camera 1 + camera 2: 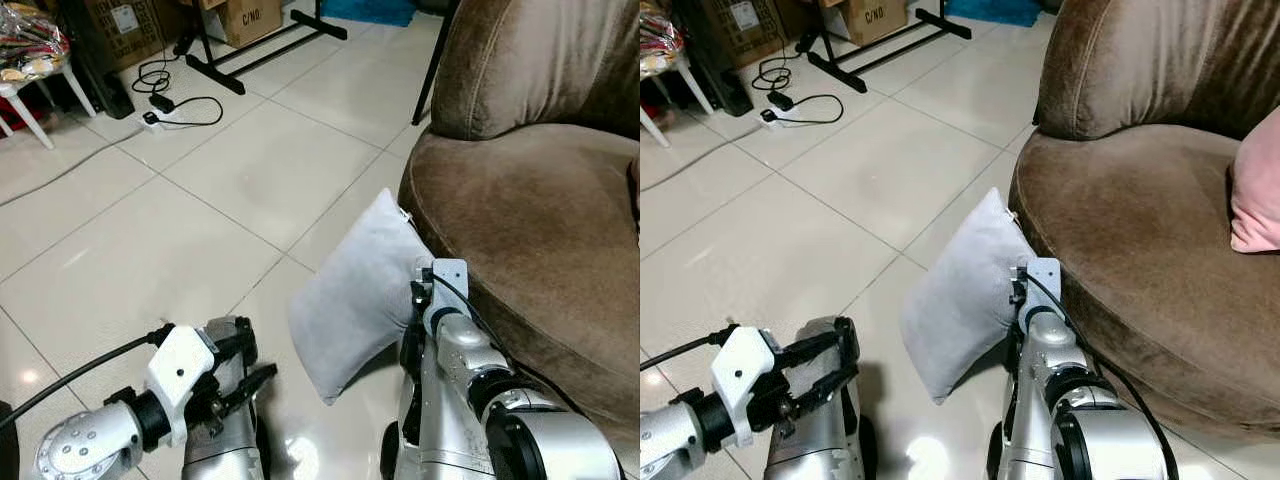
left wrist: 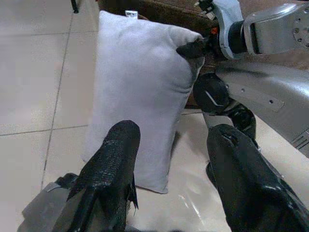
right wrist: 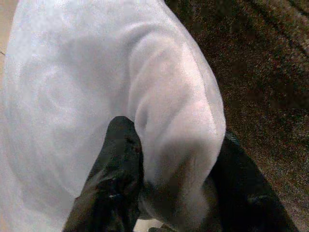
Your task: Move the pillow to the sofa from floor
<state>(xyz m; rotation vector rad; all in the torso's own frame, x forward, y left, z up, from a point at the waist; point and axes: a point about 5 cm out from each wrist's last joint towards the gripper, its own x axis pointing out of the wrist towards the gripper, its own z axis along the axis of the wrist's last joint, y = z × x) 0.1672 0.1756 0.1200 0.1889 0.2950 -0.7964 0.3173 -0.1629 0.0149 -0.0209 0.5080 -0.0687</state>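
One grey pillow (image 1: 357, 293) in view, standing on edge, tilted, against the front of the brown sofa (image 1: 530, 230); its lower corner is at the white tiled floor (image 1: 200, 200), whether touching or just lifted cannot be told. Upper corner with a small white tag reaches the sofa seat's rim.

Two end effectors.
- Right end effector (image 3: 166, 186): closed on the pillow's edge nearest the sofa. In the right wrist view, one black finger (image 3: 116, 179) lies on the pillow's face, the other is behind the fabric fold; cloth bunched between them. In the left wrist view the same grip shows at the pillow's upper edge.
- Left end effector (image 2: 174, 183): fingers spread wide, holding nothing, low above the floor, near the pillow's other side but apart from it. Pillow seen between its two fingers in the left wrist view.

One pink cushion (image 1: 1255, 185) on the sofa seat, at the far right, well apart from the grey pillow.

Background, far side of floor:
- one black stand base (image 1: 265, 45) with two feet
- two cardboard boxes (image 1: 245, 18)
- one white power strip (image 1: 155, 120) with black cables
- one white plastic chair (image 1: 30, 85), partly cut off, carrying wrapped items
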